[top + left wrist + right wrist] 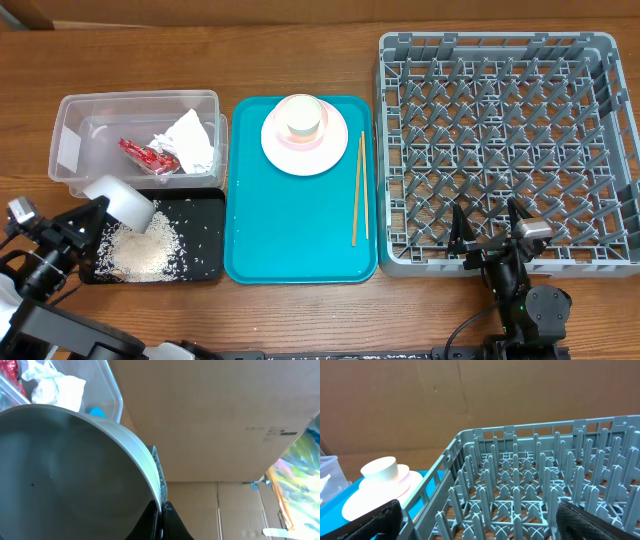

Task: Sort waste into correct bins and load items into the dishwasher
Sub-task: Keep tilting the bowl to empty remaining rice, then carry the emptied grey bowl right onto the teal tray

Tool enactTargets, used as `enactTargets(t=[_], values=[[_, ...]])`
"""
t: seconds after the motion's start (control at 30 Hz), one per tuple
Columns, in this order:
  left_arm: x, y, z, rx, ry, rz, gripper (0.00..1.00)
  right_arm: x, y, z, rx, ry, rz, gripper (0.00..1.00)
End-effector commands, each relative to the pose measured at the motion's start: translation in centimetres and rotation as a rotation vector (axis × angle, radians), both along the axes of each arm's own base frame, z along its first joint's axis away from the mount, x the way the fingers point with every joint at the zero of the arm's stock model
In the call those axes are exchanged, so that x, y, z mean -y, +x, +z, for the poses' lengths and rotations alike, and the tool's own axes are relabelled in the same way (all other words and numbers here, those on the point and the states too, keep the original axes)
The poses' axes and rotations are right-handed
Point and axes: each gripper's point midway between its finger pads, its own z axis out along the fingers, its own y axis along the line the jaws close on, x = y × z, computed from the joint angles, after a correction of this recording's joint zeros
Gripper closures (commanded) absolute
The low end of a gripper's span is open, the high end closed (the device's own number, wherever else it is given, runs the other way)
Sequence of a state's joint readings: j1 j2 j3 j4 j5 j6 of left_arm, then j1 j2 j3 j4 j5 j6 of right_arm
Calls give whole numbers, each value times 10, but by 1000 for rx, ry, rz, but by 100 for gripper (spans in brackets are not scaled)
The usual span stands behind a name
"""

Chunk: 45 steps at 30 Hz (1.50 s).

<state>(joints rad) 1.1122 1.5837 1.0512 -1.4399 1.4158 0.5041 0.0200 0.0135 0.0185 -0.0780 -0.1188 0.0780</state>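
My left gripper is shut on the rim of a pale whitish bowl, which is tipped over the black tray. A heap of rice lies in that tray. In the left wrist view the bowl fills the lower left of the frame, its rim pinched between the jaws. The clear tub holds a red wrapper and a white napkin. A pink plate carries a cream cup. Two chopsticks lie beside it. My right gripper stands open over the grey dish rack's front edge.
The plate and chopsticks rest on a large teal tray between the black tray and the rack. The rack's upright pegs stand between my right fingers. A brown cardboard wall stands behind the table.
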Motion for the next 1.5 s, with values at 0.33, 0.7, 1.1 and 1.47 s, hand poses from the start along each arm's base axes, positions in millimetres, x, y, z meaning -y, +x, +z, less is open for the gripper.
enactTargets(t=[0.33, 0.7, 1.1, 1.47], values=[[22, 19, 35, -89, 110, -157, 96, 1, 0, -2, 5, 3, -8, 0], [110, 67, 25, -375, 414, -463, 96, 1, 0, -2, 5, 3, -8, 0], [254, 61, -36, -610, 1100, -601, 96, 1, 0, -2, 5, 3, -8, 0], [328, 30, -103, -651, 1509, -664, 96, 1, 0, -2, 5, 3, -8, 0]])
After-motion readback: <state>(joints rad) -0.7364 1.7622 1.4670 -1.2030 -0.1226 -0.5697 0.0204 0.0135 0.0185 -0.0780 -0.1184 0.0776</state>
